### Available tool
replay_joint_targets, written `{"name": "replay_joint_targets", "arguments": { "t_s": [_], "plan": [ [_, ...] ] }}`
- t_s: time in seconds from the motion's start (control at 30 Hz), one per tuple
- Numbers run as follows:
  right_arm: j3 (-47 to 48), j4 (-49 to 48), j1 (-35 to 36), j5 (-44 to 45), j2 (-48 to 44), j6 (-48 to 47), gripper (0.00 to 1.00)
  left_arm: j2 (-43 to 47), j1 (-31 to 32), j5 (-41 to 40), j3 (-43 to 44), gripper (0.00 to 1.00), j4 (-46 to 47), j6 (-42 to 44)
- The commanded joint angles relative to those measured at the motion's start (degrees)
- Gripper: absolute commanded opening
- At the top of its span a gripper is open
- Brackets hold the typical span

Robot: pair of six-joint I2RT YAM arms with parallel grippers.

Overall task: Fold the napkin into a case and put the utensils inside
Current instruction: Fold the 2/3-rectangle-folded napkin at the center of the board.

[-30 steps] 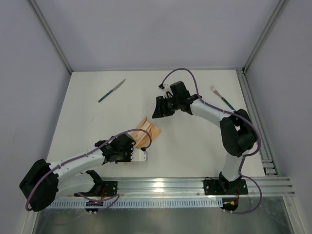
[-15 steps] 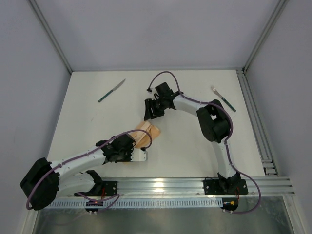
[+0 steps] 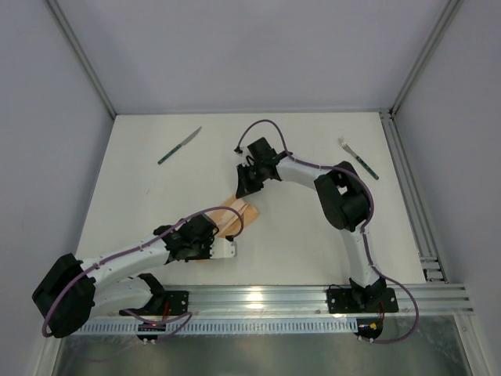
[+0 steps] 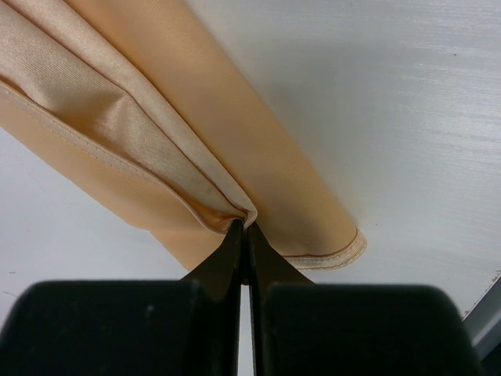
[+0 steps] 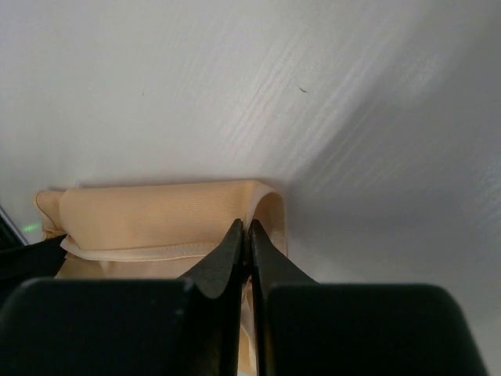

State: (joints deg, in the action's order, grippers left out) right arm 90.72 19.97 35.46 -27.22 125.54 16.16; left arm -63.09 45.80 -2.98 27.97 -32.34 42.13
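Folding stage, not finished. Nearest me, my left fingers [image 4: 223, 258] are clenched on a fold at the near end of the napkin [image 3: 237, 213]. The napkin is a peach-orange bundle folded into a narrow strip, lying near-centre on the surface [image 3: 313, 227]. At its far end my right fingers [image 5: 223, 262] are pressed together on the rolled far edge, pinching it as far as I can judge. Layers look loose and uneven, so no tidy case yet. Further off, the knife [image 3: 178, 146] lies bare at far left and the fork [image 3: 358, 158] at far right, both well apart from the cloth. Left to do: finish the case, fetch both utensils, slide them in. Count: one napkin, one knife, one fork, two sets of fingers.
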Motion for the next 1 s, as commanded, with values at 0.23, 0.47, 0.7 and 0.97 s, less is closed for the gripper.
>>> {"name": "replay_joint_targets", "arguments": {
  "t_s": [0.23, 0.47, 0.7, 0.97],
  "plan": [
    [-9.93, -7.74, 0.31, 1.56, -11.54, -0.34, 0.04, 4.99, -0.36, 2.81, 2.09, 0.22, -3.95, -7.23],
    [-13.90, -11.52, 0.75, -0.64, -13.82, -0.26, 0.04, 6.84, -0.45, 2.81, 2.44, 0.15, -6.68, -7.94],
    [-16.88, -13.46, 1.45, -1.34, -17.16, -1.83, 0.04, 6.22, -0.36, 4.92, 2.44, 0.06, -5.98, -8.03],
    [-21.89, -15.65, 2.24, -1.08, -21.91, -3.77, 0.04, 8.68, -0.54, 4.39, 3.23, 0.44, -5.98, -8.29]
  ]
}}
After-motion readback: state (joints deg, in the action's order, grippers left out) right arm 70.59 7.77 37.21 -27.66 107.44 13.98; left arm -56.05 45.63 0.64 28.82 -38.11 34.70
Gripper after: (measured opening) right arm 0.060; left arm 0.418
